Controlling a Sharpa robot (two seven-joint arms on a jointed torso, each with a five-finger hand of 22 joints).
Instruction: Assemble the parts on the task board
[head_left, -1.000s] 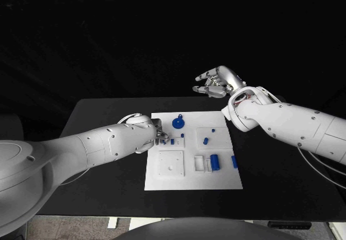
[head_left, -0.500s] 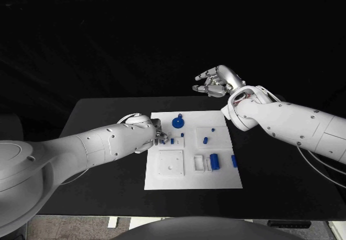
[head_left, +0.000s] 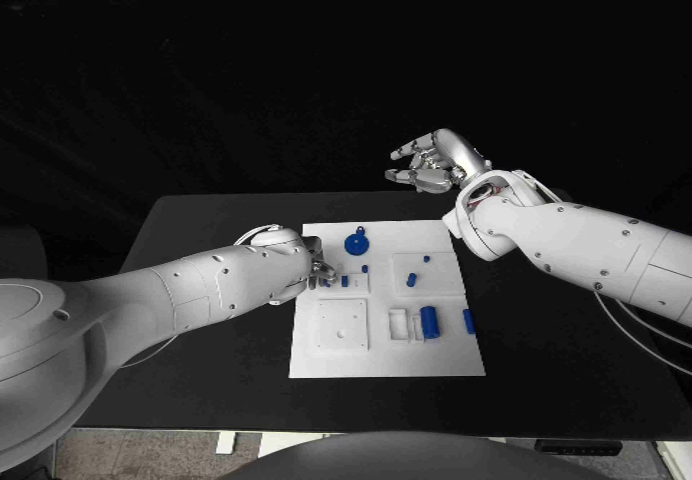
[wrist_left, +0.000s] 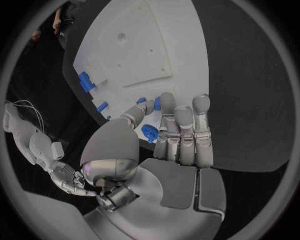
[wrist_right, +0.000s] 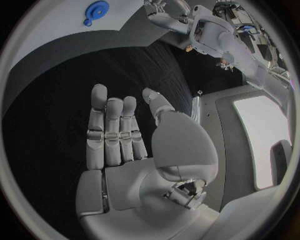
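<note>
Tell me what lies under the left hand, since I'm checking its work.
The silver left hand hangs over the white task board's left edge, fingers by small blue parts. Whether it touches one is hidden.

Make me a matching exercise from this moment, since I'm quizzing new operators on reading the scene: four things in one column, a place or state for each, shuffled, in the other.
Things:
1. left hand
2. right hand
3. round blue part with a tab
4. blue cylinder

Places or states:
A. raised past the table's far edge, fingers apart, holding nothing
B. lies near the task board's far edge
C. low over the board's left side, fingertips at a small blue part
D. lies on the board's right half, nearer the robot

Pairs: 1-C, 2-A, 3-B, 4-D
</note>
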